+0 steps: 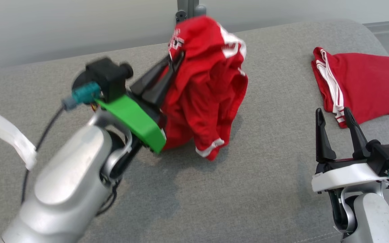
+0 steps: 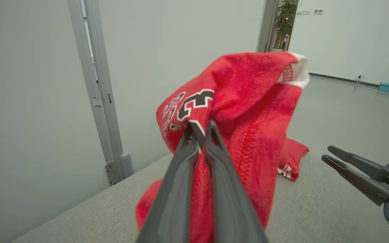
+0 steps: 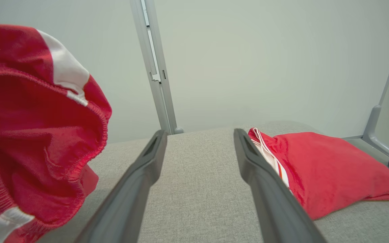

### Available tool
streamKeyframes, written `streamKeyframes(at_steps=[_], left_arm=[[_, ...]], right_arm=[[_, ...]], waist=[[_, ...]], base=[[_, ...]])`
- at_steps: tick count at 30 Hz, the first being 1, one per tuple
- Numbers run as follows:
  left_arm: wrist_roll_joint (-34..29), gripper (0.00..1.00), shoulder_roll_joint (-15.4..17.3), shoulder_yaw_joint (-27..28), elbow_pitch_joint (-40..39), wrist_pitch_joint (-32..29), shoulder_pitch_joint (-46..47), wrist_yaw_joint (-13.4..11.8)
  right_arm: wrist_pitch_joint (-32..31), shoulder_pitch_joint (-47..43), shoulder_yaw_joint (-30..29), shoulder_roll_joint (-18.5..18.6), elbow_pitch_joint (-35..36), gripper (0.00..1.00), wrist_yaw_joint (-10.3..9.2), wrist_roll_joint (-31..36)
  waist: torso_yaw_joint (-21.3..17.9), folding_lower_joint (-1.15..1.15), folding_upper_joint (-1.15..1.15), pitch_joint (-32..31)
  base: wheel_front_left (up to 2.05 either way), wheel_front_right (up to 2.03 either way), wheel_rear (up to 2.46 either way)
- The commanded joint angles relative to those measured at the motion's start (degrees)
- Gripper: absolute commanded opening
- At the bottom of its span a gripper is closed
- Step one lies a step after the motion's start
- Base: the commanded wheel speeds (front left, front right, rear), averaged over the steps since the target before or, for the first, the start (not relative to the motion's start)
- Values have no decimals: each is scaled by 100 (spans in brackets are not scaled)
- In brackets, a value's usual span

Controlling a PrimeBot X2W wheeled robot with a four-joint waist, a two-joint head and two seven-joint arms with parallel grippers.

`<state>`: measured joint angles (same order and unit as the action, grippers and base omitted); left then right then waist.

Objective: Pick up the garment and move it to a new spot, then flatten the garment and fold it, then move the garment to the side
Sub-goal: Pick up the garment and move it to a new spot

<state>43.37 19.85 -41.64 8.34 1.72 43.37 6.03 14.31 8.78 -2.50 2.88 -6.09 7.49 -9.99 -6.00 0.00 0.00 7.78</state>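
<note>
The left pincer [image 1: 176, 60] is clamped shut on a fold of the red garment [image 1: 208, 94], which hangs from its tips with its long axis upright and its white-trimmed hem down near the grey worktop [image 1: 248, 189]. Well to its right the right pincer [image 1: 333, 113] stands wide open and empty, with a folded red cloth [image 1: 366, 84] just beyond its tips. The left wrist view shows black-and-white numerals beside the tips and a metal post [image 2: 96, 84] behind; the right wrist view shows a gathered elastic edge.

Head camera: high, angled down over grey desk [image 1: 265, 189]. Left wrist camera: close behind left pincer [image 2: 200, 126], facing wall [image 2: 29, 101]. Right wrist camera: low over desk, same wall. All share folded red cloth [image 3: 333, 165].
</note>
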Motion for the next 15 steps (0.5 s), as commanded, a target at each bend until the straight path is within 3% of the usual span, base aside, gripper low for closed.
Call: streamKeyframes(at_steps=[1, 6, 14, 15], left_arm=[[3, 0, -63, -44, 168, 248, -328, -59], [-159, 0, -280, -109, 1148, 1166, -1208, -96], [-263, 0, -351, 175, 2198, 1358, -1760, 45], [-312, 5, -352, 257, 2203, 1351, -1785, 50]], right_arm=[[44, 0, 8, 5, -20, 100, 0, -30], [67, 118, 39, 8, -54, 100, 0, -79], [94, 161, -61, 6, -77, 100, 0, 2], [96, 164, -59, 4, -85, 100, 0, 14]], waist=[[-215, 0, 0, 130], [-363, 0, 0, 310], [-287, 0, 0, 416], [-259, 0, 0, 408]], base=[[0, 0, 0], [0, 0, 0], [0, 0, 0], [0, 0, 0]])
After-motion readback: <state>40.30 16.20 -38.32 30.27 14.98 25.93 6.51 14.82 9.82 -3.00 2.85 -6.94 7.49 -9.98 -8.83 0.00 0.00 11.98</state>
